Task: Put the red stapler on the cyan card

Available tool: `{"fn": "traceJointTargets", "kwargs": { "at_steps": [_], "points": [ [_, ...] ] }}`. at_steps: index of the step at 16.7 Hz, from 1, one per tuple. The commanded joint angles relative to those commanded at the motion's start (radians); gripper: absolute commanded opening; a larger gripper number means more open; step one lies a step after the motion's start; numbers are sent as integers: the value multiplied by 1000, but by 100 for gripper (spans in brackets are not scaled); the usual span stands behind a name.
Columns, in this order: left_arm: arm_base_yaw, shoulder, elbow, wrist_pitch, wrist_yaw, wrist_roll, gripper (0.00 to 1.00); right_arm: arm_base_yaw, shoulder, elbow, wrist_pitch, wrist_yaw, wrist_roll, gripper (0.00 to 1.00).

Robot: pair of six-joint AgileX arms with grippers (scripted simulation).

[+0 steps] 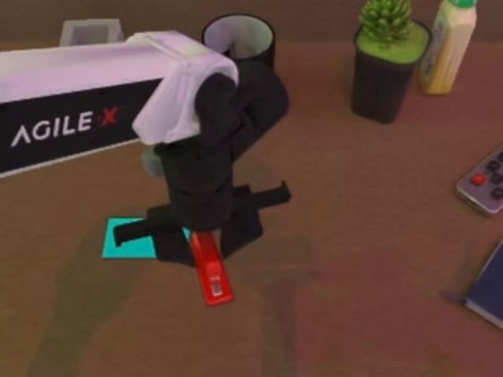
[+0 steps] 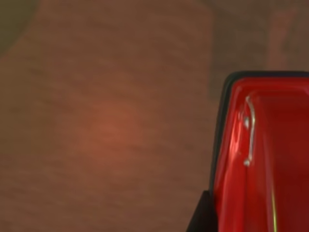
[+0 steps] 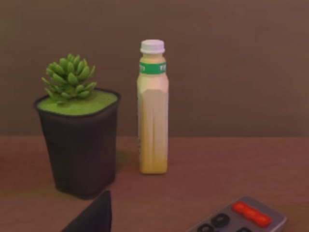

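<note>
Reaching across the brown table (image 1: 354,314) from the top view's left: left arm (image 1: 78,94), white and black, its left gripper (image 1: 203,239) lowered at the table's middle, fingers pinching one end of the red stapler (image 1: 212,271). Filling the corner of the left wrist view: stapler's glossy red body. Lying mostly hidden beneath the gripper, a cyan card (image 1: 126,239), the stapler's free end pointing off it over bare wood. Standing at the far right: potted succulent (image 1: 387,63), yellow bottle (image 1: 448,43). Resting at the right edge: grey remote (image 1: 483,184), dark blue notebook (image 1: 487,287). Right gripper barely seen; finger state impossible to tell.
</note>
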Motion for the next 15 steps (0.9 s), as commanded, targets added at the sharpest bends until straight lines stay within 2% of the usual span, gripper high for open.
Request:
{"fn": "traceJointTargets", "kwargs": {
  "at_steps": [3, 5, 12, 15],
  "points": [
    [32, 15, 28, -16, 1, -68, 0, 0, 0, 0, 0, 0, 0, 100],
    [76, 31, 60, -35, 3, -167, 0, 0, 0, 0, 0, 0, 0, 100],
    [285, 89, 192, -115, 9, -686, 0, 0, 0, 0, 0, 0, 0, 100],
    [360, 98, 235, -135, 12, -842, 0, 0, 0, 0, 0, 0, 0, 100]
  ]
}}
